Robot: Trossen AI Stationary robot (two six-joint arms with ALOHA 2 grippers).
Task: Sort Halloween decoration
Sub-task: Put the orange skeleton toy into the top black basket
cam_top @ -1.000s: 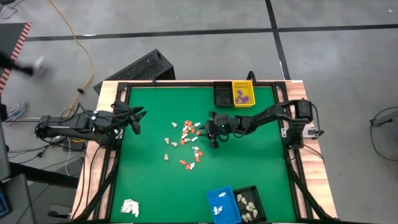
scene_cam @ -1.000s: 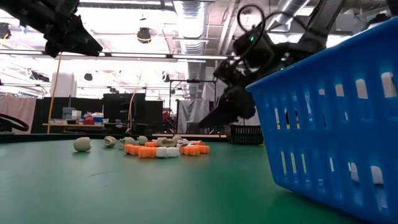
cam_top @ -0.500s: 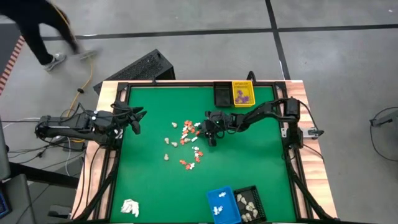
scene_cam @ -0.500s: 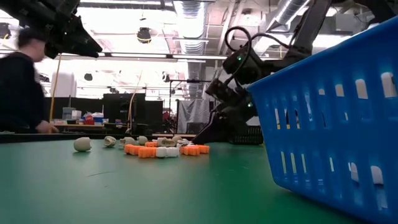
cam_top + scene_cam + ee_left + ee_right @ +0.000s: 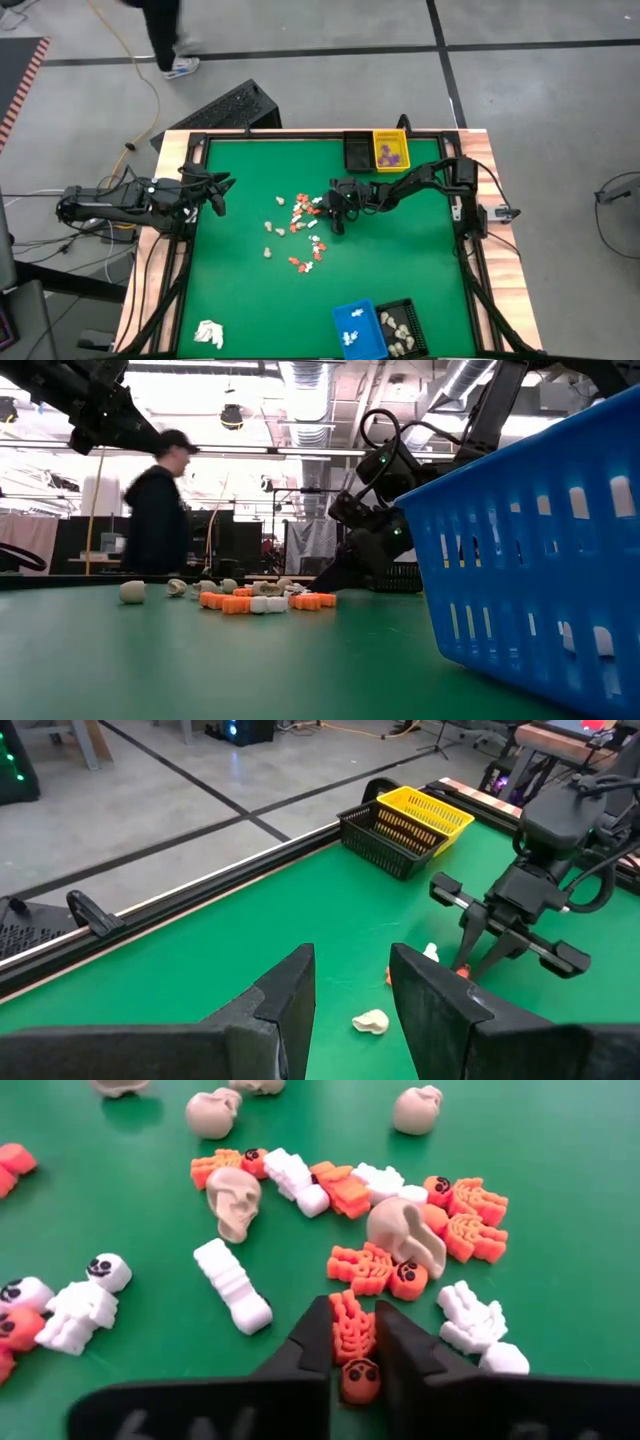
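The Halloween decoration (image 5: 300, 225) is a scatter of tiny orange, white and beige skeleton and skull pieces lying on the green table's middle; the low view shows it as a row (image 5: 255, 600). My right gripper (image 5: 337, 226) (image 5: 352, 1342) is down at the scatter's right edge, shut on one orange skeleton piece (image 5: 352, 1330). My left gripper (image 5: 218, 192) (image 5: 350, 990) hangs open above the table's left edge, nothing between its fingers. My right gripper pinches the orange skeleton's ribbed body (image 5: 350, 1320) between its two fingers (image 5: 312, 1342), one on each long side. The fingers slant down from the table's right side and lie along the piece. Its round head (image 5: 360, 1375) points back toward the wrist. The piece lies on the table.
At the far edge stand a black basket (image 5: 358, 152) and a yellow basket (image 5: 391, 150) holding purple pieces. At the near edge a blue basket (image 5: 358, 328) holds white pieces and a black one (image 5: 400, 325) beige pieces. A white wad (image 5: 209, 333) lies near left. A person (image 5: 160, 510) passes behind the table.
My right gripper has sunk to the table and gone a little toward the table's left, to the scatter's right edge. A person has walked along behind the table.
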